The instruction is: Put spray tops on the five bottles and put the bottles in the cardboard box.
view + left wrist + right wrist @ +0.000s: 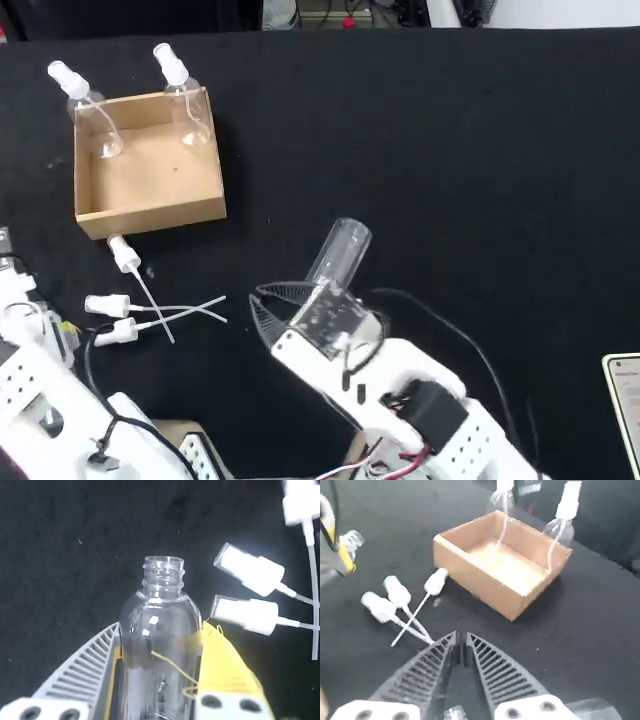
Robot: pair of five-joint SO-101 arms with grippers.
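High view shows the black worktop (450, 150) carrying everything, with two white arms coming in from its near edge. The cardboard box (150, 215) sits open-topped toward the far left. It holds two bottles, both leaning against its far wall: the left-corner bottle (100, 135) and the right-corner bottle (192, 115). Each has a white spray top on, with its tube hanging down inside.

I count four bottles. The third bottle (163, 570) is clamped around its body by the left pincer (161, 624), one jaw on each side, and its threaded neck is bare. The fourth bottle (340, 250) is clear and overlaps the right arm just behind the right pincer (462, 641). The arm hides its lower end, so I cannot tell whether it rests on the worktop or on the arm. The right pincer's jaws are drawn together to a thin slit, with nothing between the tips.

Three loose spray tops lie in front of the box. The nearest top (125, 255) lies just beside the box's front wall. The middle top (108, 304) and the last top (118, 333) lie side by side, and the tubes of all three cross.

A pale flat object (625, 395) is cut off at the right edge.
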